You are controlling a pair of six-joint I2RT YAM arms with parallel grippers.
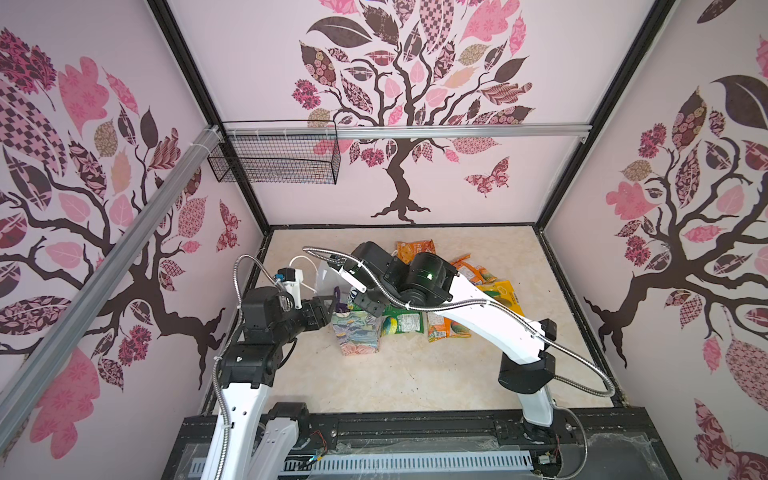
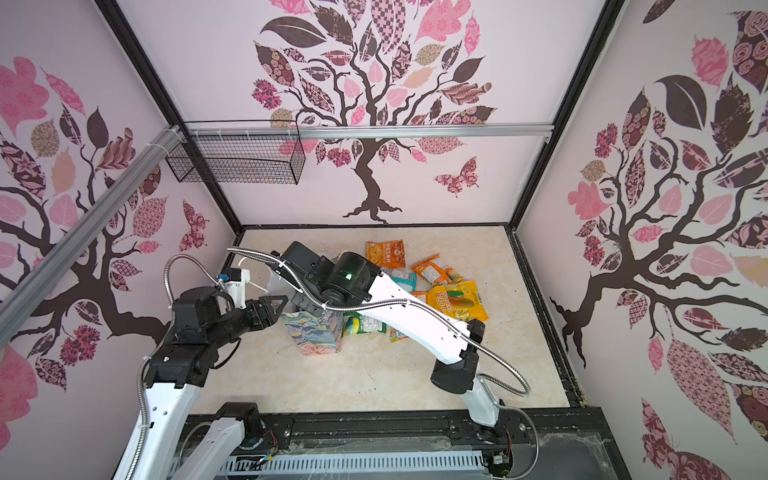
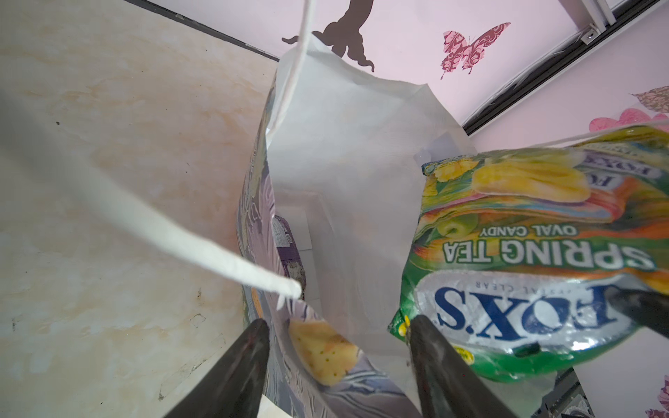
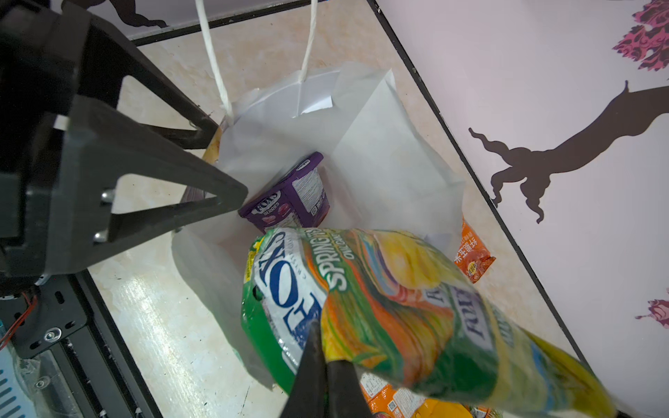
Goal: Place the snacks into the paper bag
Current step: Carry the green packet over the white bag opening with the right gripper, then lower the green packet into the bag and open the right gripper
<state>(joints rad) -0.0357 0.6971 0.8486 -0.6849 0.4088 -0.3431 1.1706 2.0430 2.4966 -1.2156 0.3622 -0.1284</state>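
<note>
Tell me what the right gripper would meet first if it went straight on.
The green-and-yellow glossy Spring Tea packet it holds leads the right gripper into the white-lined paper bag. The first thing met is probably the purple FOX'S Berries packet inside it, though depth is unclear.

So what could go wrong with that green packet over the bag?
The green packet, pinched at one edge by the right tool, hangs over the paper bag; it may catch the rim and slide outside. The left tool straddles the bag wall, open, so a push might tip the bag.
</note>
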